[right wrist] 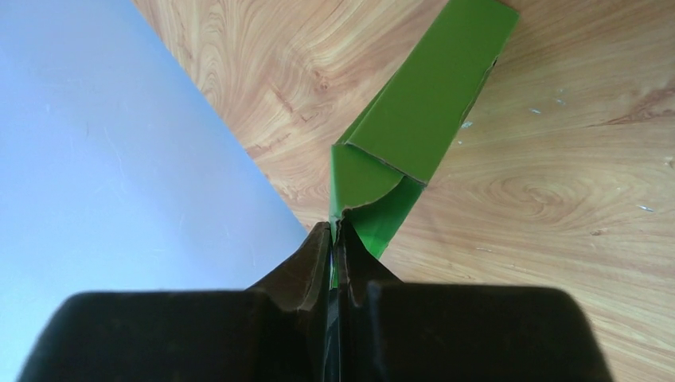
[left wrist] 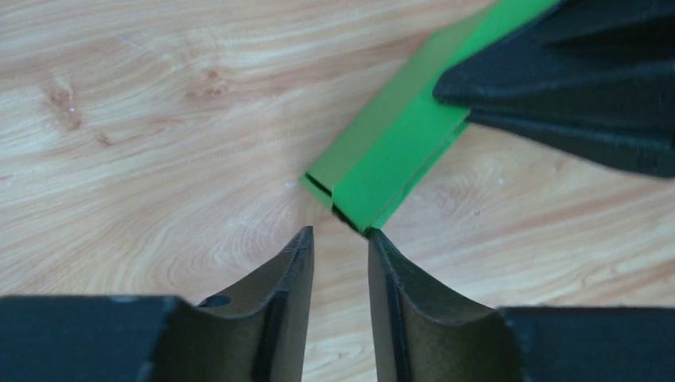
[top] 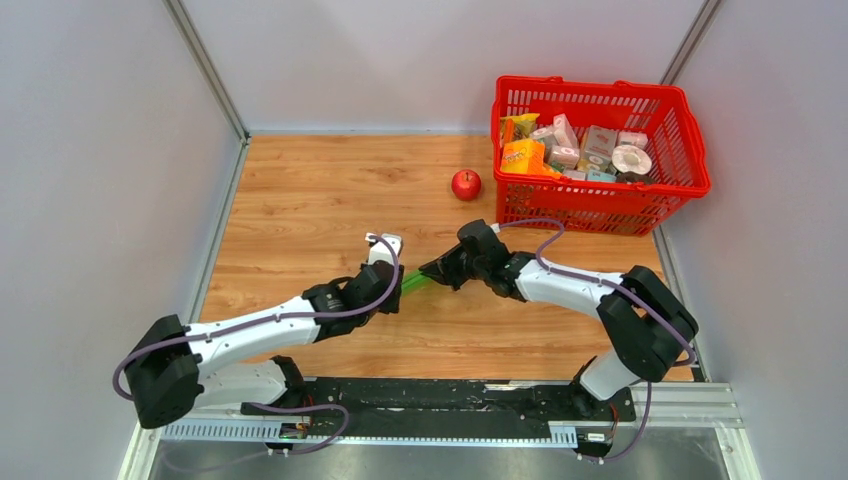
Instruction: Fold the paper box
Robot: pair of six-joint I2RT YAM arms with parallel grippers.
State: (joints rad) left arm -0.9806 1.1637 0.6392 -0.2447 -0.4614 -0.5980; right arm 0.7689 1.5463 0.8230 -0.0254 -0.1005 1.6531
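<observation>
Wooden table (top: 300, 190), pale grey walls (top: 420, 60)

Green paper box (top: 417, 283) between left gripper (top: 395, 288), right gripper (top: 430, 272); apple (top: 466, 184) beside basket (top: 590, 207).

The paper box (top: 416, 283) is a plain bright green bit of thin card, opened up into a long narrow tube, just below the middle of the top view. In the right wrist view it slants from bottom center to the upper right, layered panels and a rounded tab showing, its near end pinched in the right gripper (right wrist: 334, 232). The free end shows a doubled edge; can't tell if it touches the wood.
</observation>
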